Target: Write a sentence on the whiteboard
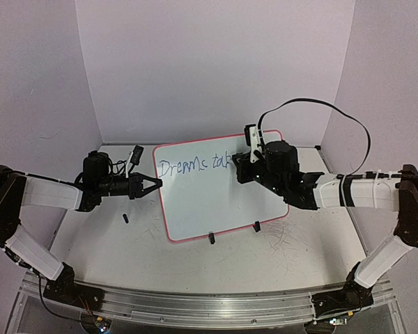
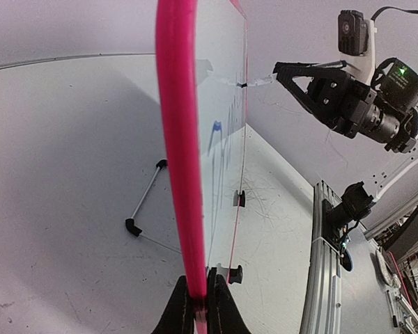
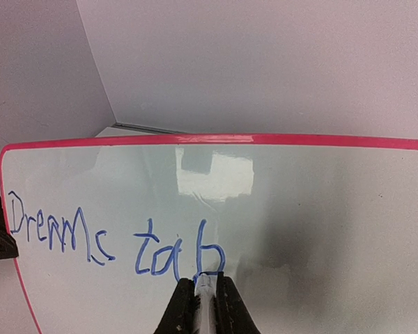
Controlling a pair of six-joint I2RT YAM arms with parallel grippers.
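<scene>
Two pincers of mine meet at the whiteboard (image 1: 216, 202) in the view from above. It stands tilted on the table (image 1: 90, 243) between my arms, propped on two black clip feet (image 1: 211, 238) along its near edge. My left pincer (image 1: 155, 184) is clamped on the middle of the board's left rim. My right pincer (image 1: 245, 161) presses in against the upper right part of the face, where the line of blue writing (image 1: 191, 165) ends. A small dark piece (image 1: 125, 218) lies on the table below my left wrist, apart from the board.

Through my left wrist I see the board edge-on. The pink rim (image 2: 177, 139) rises straight out of my left pincer (image 2: 200, 300), whose fingers are pinched together on it. Across the face, my right pincer (image 2: 282, 69) holds a white marker (image 2: 261, 81) with its tip on the board. A thin rod with black ends (image 2: 143, 209) lies on the table behind the board.

Through my right wrist the board (image 3: 313, 209) fills the lower part of the frame, its pink rim along the top. The writing (image 3: 63, 229) reads "Dreams", then "ta" and a further letter I cannot settle. My right pincer (image 3: 203, 284) is closed on the marker (image 3: 204, 296), and its tip rests at the foot of that last letter.
</scene>
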